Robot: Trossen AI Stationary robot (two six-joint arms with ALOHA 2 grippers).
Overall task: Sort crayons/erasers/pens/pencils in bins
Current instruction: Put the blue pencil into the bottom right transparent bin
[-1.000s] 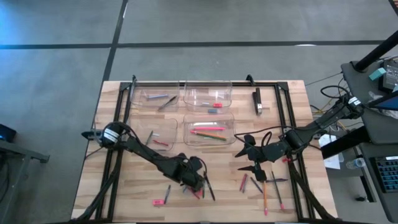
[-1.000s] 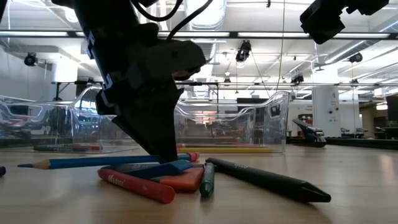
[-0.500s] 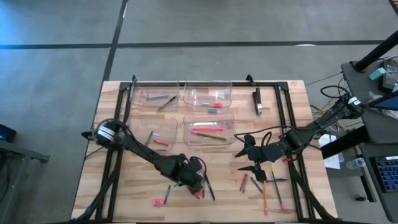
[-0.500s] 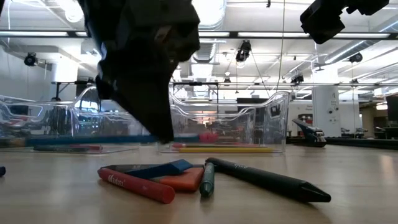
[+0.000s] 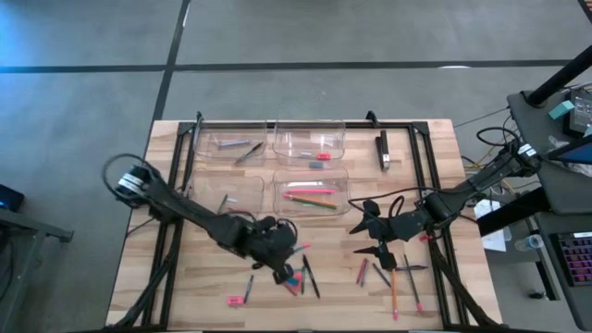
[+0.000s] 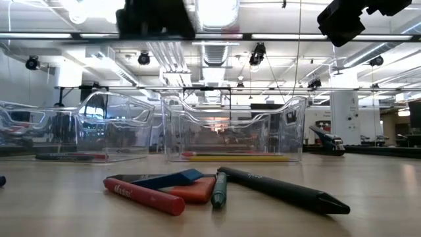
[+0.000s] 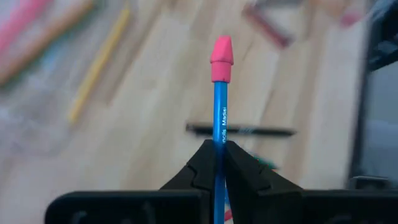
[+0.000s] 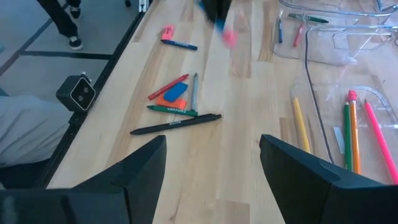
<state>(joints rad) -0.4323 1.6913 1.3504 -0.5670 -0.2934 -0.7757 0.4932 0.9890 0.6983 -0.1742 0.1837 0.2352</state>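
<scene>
Gripping blue pencil [image 7: 219,118], left tool [image 7: 217,152] above black pen [image 7: 239,130].

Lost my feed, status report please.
Left end effector shut on blue pencil, lifted off table. Right end effector open, waiting near pencil bin. Nothing seen blocking.

From above, the left claw [image 5: 285,260] hangs over the bench [image 5: 185,287] near the front scatter of sticks, gripping a blue pencil [image 5: 292,252] with a pink tip. The right claw [image 5: 368,233] waits, fingers spread, beside the bin of pencils [image 5: 311,191].
</scene>
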